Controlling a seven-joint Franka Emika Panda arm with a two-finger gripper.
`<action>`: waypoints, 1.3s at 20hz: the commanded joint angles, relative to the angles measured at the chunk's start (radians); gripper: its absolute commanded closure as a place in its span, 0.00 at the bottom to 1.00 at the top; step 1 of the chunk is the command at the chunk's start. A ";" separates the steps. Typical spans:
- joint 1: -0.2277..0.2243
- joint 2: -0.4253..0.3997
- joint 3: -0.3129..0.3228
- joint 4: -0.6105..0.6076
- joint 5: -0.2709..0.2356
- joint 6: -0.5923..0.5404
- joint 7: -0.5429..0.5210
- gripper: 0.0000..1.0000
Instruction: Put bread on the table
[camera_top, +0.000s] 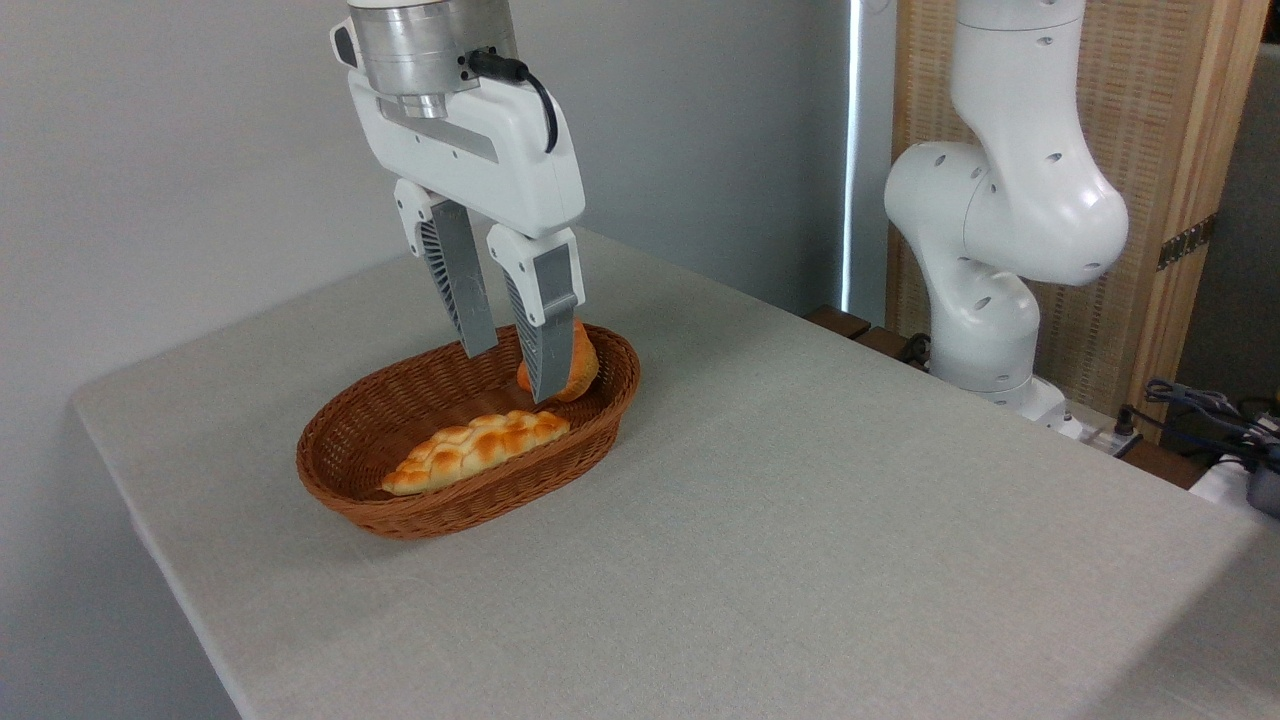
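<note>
My gripper (512, 375) hangs open and empty over the basket (340, 470), fingers pointing down.

The bread (475, 450) lies in the basket just below and toward the camera from my fingertips, its long axis running along the near wall, lower left to upper right. It looks pale yellow with golden-brown patches, bumpy and braided, with pointed ends. A bun (583, 365) sits behind my right finger. The table (800, 520) spreads all round.

Single fixed camera, raised, angled down across table (800, 520).
</note>
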 joint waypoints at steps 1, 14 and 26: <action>0.001 0.001 0.014 0.017 -0.018 -0.034 -0.005 0.00; 0.000 -0.001 0.010 0.009 -0.018 -0.032 -0.005 0.00; 0.034 -0.085 -0.152 -0.208 -0.104 0.051 -0.017 0.00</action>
